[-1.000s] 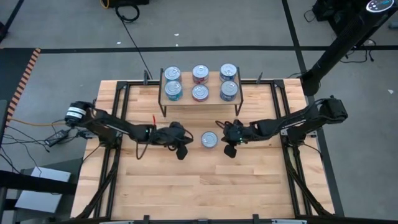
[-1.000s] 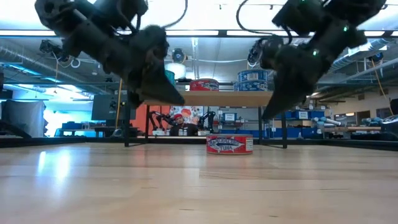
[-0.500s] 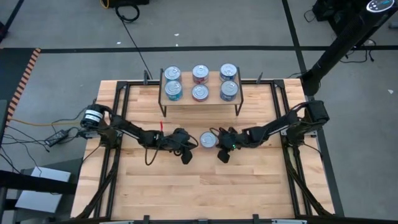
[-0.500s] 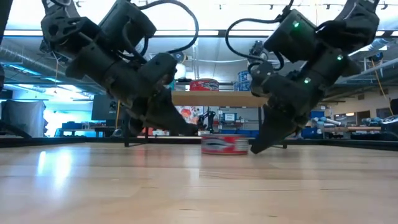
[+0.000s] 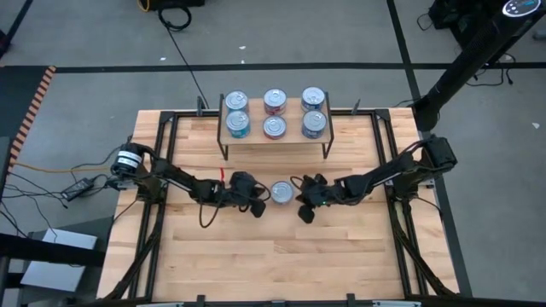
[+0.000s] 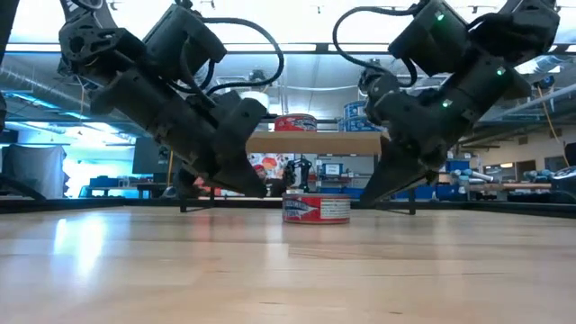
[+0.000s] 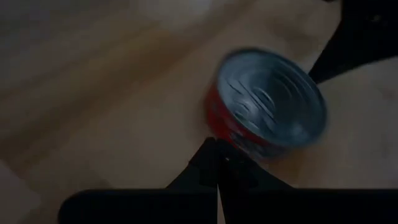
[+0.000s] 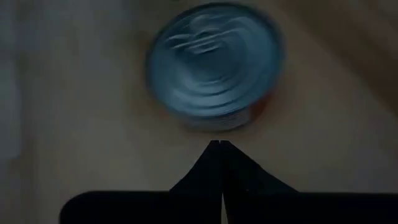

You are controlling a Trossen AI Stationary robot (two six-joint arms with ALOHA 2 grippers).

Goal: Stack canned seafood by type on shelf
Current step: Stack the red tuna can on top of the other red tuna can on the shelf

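One red-labelled can with a silver top stands upright on its base on the wooden tabletop, in front of the shelf. It also shows in the low view as the can. My left gripper is shut and low at its left. My right gripper is shut and low at its right, and in its wrist view the fingertips stand just short of the can. Several cans, blue and red, stand on the shelf's plank top. My left gripper slants down from the table's left, and its shut fingertips stand at the foot of the can's red side wall. Whether they touch it I cannot tell. The can stands flat on the table.
The shelf stands at the table's far middle on thin black legs. Black frame rails run along the table's left and right sides. Bare wood lies between the can and the near edge. A dark stand rises beyond the far right corner.
Both grippers have come down toward the table and tipped, and the right one has closed in on the can from the table's right. The can has slid a little toward the table's left edge, still upright. Both grippers have stayed shut.
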